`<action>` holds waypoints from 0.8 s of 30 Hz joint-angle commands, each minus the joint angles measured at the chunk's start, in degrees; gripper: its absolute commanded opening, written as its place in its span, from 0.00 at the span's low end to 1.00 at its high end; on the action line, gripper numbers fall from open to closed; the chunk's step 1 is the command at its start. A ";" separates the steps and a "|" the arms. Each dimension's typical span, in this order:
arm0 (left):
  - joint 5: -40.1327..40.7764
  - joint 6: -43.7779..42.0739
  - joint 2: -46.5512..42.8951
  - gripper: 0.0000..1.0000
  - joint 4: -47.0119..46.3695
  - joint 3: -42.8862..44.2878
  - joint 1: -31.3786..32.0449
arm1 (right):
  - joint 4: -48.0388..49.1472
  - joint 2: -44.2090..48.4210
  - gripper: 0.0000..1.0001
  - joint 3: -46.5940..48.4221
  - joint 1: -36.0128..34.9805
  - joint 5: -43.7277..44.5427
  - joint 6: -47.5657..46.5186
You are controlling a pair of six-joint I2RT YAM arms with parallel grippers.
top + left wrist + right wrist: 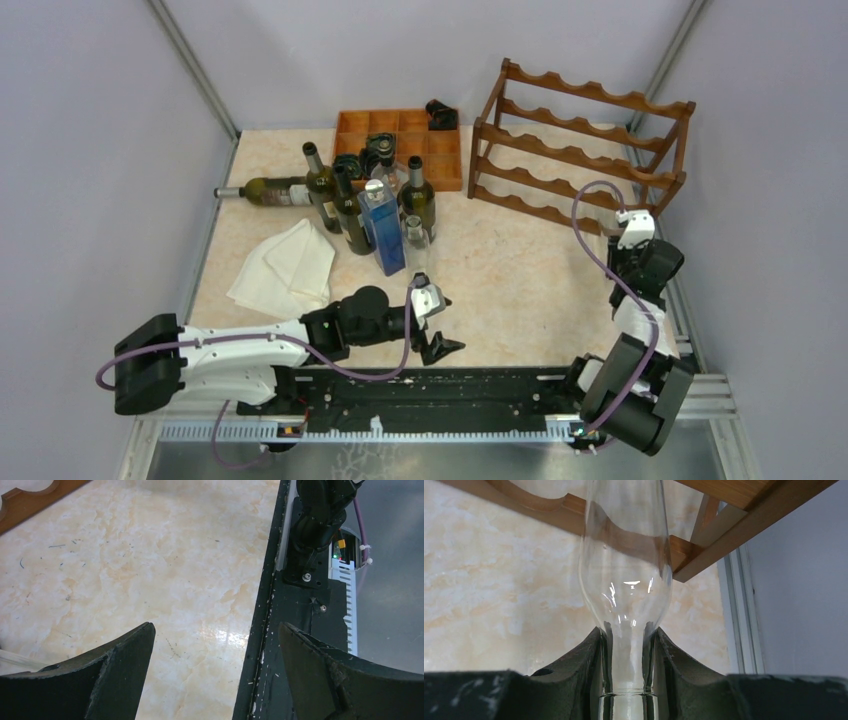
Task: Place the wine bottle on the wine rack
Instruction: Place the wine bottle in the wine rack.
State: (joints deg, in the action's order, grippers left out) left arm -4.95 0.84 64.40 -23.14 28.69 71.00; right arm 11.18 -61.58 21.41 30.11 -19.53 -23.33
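In the right wrist view my right gripper (pixel 629 647) is shut on the neck of a clear glass wine bottle (pixel 626 565). The bottle's body points away from the camera, up against the lower rails of the reddish-brown wine rack (pixel 724 542). From above, that gripper (pixel 630 232) hangs just in front of the wine rack (pixel 580 150) at its lower right corner; the clear bottle hardly shows there. My left gripper (pixel 440 338) hovers low near the table's front edge, open with nothing between its fingers (pixel 120 672).
Several dark bottles (pixel 340 205) stand at the back left beside a blue bottle (pixel 383 232); one (pixel 268 190) lies flat. A white cloth (pixel 285 262) lies before them, an orange-brown compartment tray (pixel 400 135) behind. The black base rail (pixel 430 385) lines the near edge.
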 commanded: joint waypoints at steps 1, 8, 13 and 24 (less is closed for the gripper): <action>-1.50 1.26 0.08 0.99 -1.58 2.23 0.10 | 7.00 -1.11 0.23 1.91 -3.29 1.64 7.93; -0.81 0.68 0.18 0.99 -0.85 2.57 0.10 | 12.76 -4.56 0.35 2.90 -4.79 7.57 13.07; -0.56 0.54 -0.79 0.99 1.18 3.55 0.10 | 11.36 -10.60 0.50 7.36 -5.21 9.57 15.22; -0.31 3.86 -5.08 0.99 2.70 2.31 0.10 | 6.97 -16.11 0.69 14.71 -5.33 8.91 15.93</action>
State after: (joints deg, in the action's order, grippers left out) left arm -5.41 2.83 62.06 -20.10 30.44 71.00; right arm 16.56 -80.01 34.26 25.23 -10.55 -8.23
